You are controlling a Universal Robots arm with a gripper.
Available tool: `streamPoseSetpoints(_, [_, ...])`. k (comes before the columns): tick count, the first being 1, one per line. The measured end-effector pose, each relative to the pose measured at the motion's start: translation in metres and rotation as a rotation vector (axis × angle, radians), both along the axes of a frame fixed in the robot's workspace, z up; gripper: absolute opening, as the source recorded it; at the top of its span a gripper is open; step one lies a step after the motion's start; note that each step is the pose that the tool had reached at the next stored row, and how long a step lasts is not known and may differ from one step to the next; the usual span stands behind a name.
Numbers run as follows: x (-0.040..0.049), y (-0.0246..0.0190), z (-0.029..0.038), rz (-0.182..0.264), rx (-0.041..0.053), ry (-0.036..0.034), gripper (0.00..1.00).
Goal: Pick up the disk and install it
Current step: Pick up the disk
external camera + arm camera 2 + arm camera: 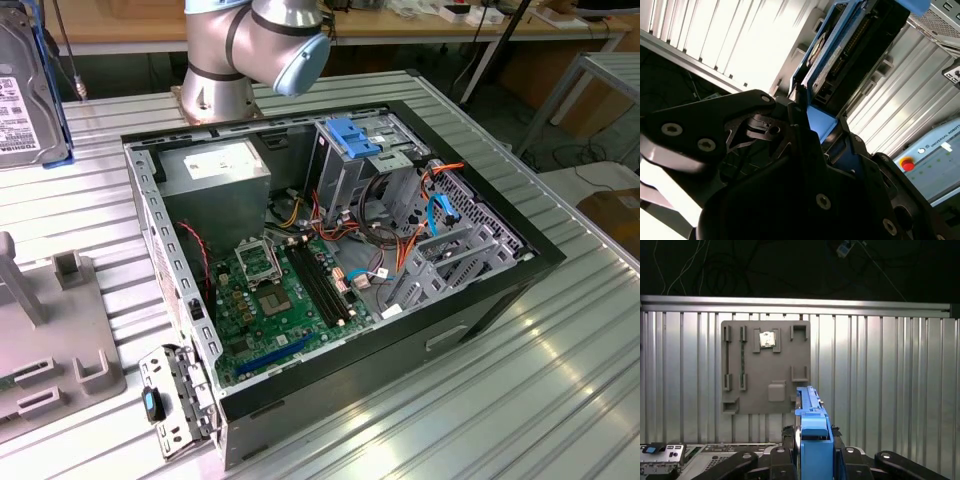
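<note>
The tool (813, 434) is clenched on the disk (808, 401), which stands edge-on between its fingers, long axis running straight out ahead of the tool. Beyond the disk's far end lies a grey fixture plate (765, 367) on the ribbed surface (880, 370). The open computer case (340, 250) sits off to one side of the tool.

The ribbed metal counter (560, 390) carries an open computer case (455, 325). A grey fixture plate (45, 325) lies at the exterior view's left.

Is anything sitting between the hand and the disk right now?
Nothing visible does. In the first wrist view the hand is shut directly on the disk, which stands edge-on in its grip, with the ribbed table behind it.
</note>
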State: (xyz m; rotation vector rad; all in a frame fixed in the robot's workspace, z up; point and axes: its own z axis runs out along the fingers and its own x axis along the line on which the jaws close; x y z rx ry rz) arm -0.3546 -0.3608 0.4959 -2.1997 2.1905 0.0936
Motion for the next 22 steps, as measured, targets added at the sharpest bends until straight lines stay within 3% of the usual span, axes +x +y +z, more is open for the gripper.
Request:
streamPoseSetpoints(3, [0.0014, 0.0, 0.0, 0.0, 0.0, 0.0, 0.37])
streamPoseSetpoints(6, [0.0119, 0.0, 0.0, 0.0, 0.0, 0.0, 0.37])
streamPoseSetpoints(13, [0.0501, 0.0003, 0.0, 0.0, 0.0, -0.0001, 0.37])
streamPoseSetpoints(16, [0.0759, 0.0004, 0.0, 0.0, 0.0, 0.0, 0.37])
streamPoseSetpoints(22, [0.1017, 0.0003, 0.0, 0.006, 0.0, 0.0, 0.37])
